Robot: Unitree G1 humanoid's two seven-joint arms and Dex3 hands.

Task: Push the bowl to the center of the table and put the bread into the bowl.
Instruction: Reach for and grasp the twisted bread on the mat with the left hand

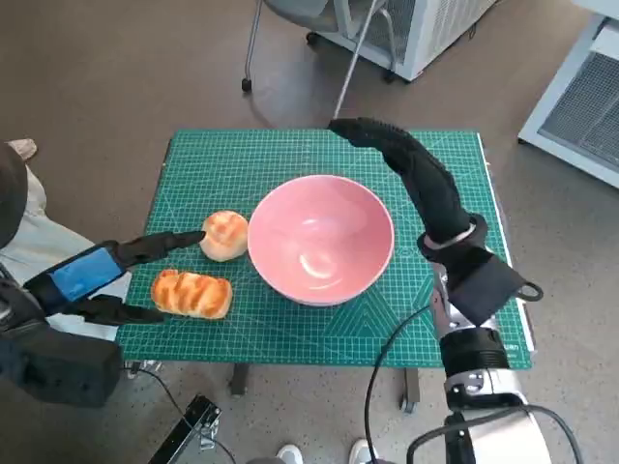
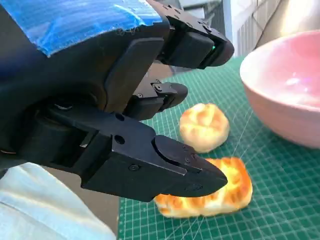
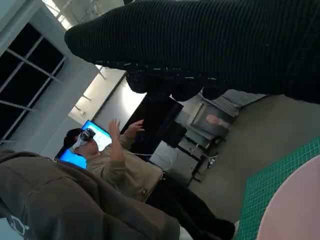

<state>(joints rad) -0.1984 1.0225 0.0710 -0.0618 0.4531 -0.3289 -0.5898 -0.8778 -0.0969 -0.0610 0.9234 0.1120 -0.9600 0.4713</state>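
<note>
Black, with blue tape over its back, the left hand reaches over the green cutting mat from the table's 8 o'clock edge. Its fingers are spread apart and hold nothing; in the head view one fingertip lies just beside the round bun and another near the end of the long loaf, with no clear contact visible. The left wrist view shows both breads beyond the open fingers, the loaf partly hidden by the lower one and the bun past it.

Knitted glove covers the right hand, which extends flat toward 12 o'clock along the bowl's 2 o'clock side, fingers straight and empty; it does not touch the rim.

Pink bowl stands upright near the middle of the mat, empty, its rim filling one side of the left wrist view. The bun sits just beside the bowl at its 9 o'clock; the loaf lies at 8 o'clock, a little apart.

Right wrist view: a standing person with both hands raised, beyond the mat's edge.
</note>
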